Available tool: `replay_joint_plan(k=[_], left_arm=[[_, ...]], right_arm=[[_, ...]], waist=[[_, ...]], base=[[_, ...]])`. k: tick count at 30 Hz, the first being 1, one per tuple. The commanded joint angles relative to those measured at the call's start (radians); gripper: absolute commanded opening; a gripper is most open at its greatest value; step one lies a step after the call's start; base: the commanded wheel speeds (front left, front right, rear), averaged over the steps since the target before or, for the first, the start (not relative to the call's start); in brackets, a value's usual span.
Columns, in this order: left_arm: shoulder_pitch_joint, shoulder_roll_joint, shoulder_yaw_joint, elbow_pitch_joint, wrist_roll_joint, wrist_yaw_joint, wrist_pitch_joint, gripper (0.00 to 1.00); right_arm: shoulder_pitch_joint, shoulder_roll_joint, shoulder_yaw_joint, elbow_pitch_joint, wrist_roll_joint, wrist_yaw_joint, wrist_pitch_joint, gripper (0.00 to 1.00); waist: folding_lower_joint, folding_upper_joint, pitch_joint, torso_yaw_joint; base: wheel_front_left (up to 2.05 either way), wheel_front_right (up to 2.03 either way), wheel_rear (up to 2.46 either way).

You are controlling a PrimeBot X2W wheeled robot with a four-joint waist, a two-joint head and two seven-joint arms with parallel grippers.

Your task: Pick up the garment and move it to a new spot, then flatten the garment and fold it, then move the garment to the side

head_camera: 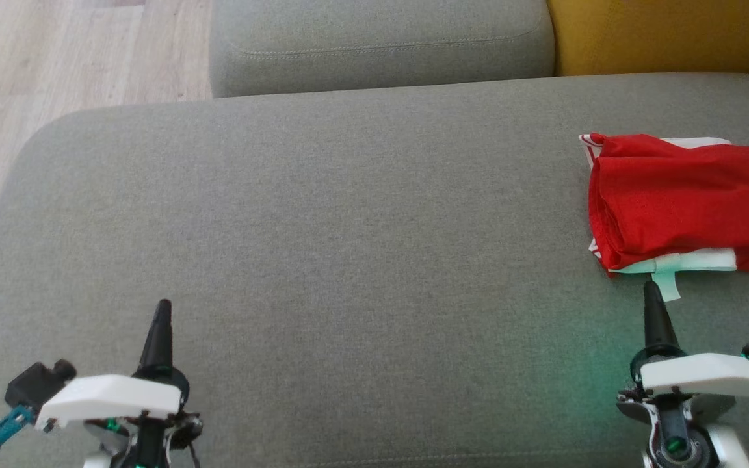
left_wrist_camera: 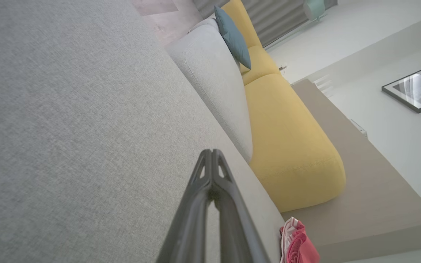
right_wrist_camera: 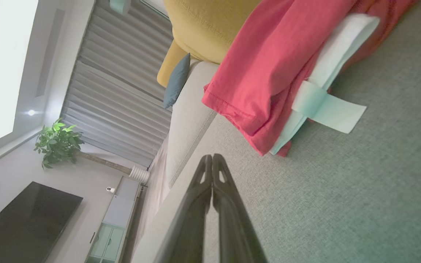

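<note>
The red garment [head_camera: 683, 201] lies as a compact folded bundle on the grey sofa seat [head_camera: 348, 227]. It sits just ahead of the right fingers [head_camera: 654, 318] and a little to their right, and far off to the right of the left fingers [head_camera: 158, 338]. A pale mint and white layer shows along the edge nearest the right fingers, and a small mint tab [head_camera: 667, 283] sticks out toward their tips without touching them.

Both pairs of fingers are pressed closed and grip nothing. In the left wrist view the left fingers [left_wrist_camera: 196, 204] meet at the tip above bare cushion, with a corner of the garment [left_wrist_camera: 298, 244] far off. In the right wrist view the right fingers [right_wrist_camera: 199, 197] also meet at the tip, with the garment [right_wrist_camera: 269, 58] close in front.

The task looks close to finished. The garment is already folded and sits at the side of the seat, so picking up, flattening and folding appear done. At most a small nudge sideways or a tidying of the loose tab may be left.
</note>
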Motion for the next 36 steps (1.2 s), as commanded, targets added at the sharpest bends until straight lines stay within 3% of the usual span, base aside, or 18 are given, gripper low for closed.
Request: replay_joint_plan(k=[1,36], left_arm=[[-0.058,0.014,0.031,-0.031,-0.025,-0.011,0.008,0.00],[-0.087,0.017,0.106,-0.012,-0.402,-0.045,0.112,0.00]], right_arm=[[-0.048,-0.010,0.004,-0.041,0.027,-0.001,0.008,0.00],[-0.047,-0.010,-0.062,-0.085,0.407,-0.001,0.110,0.00]], waist=[[0.0000,0.0000,0.000,0.000],[0.0000,0.0000,0.001,0.001]], base=[[0.00,0.00,0.00],[0.00,0.00,0.00]])
